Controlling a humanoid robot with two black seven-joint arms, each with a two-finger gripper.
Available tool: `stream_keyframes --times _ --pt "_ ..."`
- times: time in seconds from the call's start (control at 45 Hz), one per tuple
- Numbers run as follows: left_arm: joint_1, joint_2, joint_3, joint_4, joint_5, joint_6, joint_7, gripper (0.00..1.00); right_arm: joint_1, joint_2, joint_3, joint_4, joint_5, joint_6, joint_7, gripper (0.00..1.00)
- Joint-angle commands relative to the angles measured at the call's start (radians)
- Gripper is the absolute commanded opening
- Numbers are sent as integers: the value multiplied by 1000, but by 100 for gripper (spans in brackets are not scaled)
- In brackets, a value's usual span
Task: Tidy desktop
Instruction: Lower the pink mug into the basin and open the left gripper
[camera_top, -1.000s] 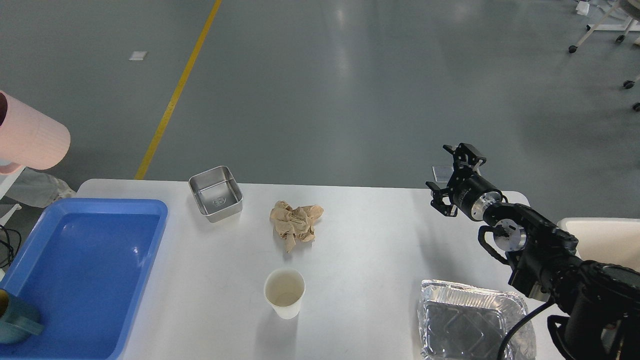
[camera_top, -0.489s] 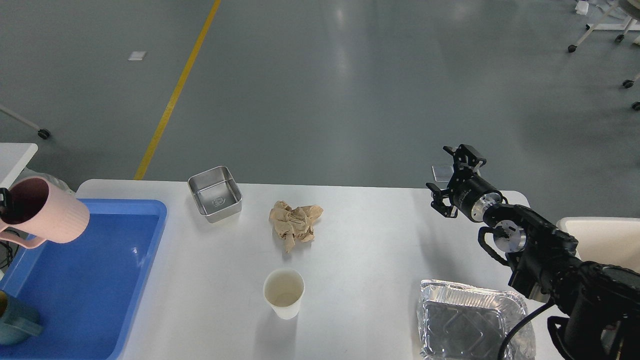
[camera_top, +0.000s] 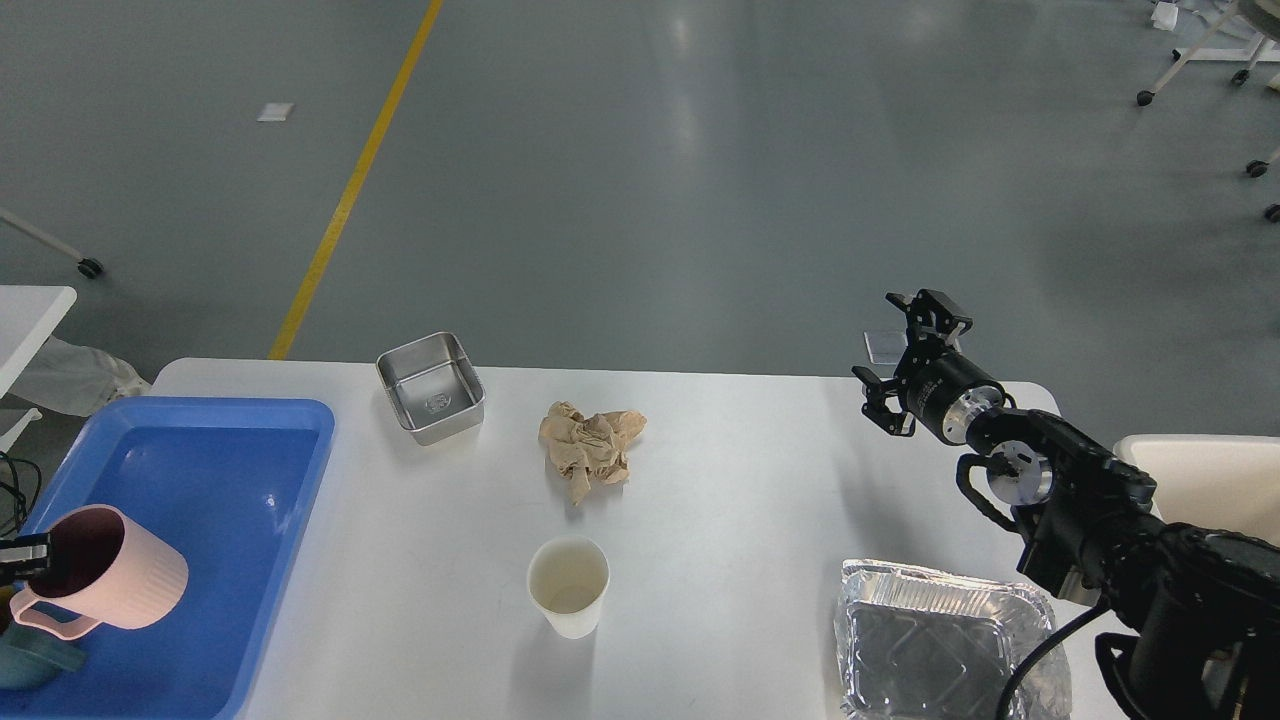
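Note:
The white desktop (camera_top: 760, 500) carries a square metal tin (camera_top: 430, 388), a crumpled brown paper (camera_top: 590, 448), a white paper cup (camera_top: 568, 585) and a foil tray (camera_top: 940, 640). At the far left, a tilted pink mug (camera_top: 105, 568) hangs just above the blue tray (camera_top: 300, 412). My left gripper (camera_top: 22, 555) shows only as a black tip at the mug's rim, shut on it. My right gripper (camera_top: 905, 352) stands open over the desktop's far right corner with nothing between its fingers.
A teal mug (camera_top: 30, 662) lies in the blue tray's near left corner, partly under the pink mug. A small white side table (camera_top: 30, 305) stands off to the left, and a white surface (camera_top: 1210, 480) sits beyond the right edge.
The pink mug has come down from high at the left edge to low over the blue tray, carried by my left gripper. The right arm has not moved.

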Motion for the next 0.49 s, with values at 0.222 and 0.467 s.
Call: stream_keyframes --times 0.222,0.467 --pt "108 -93 -1 54 0 88 -1 0 0 -5 -26 -2 0 0 0 100" --pt "115 -115 -2 88 -8 92 -1 5 0 -5 -26 -2 0 0 0 100"
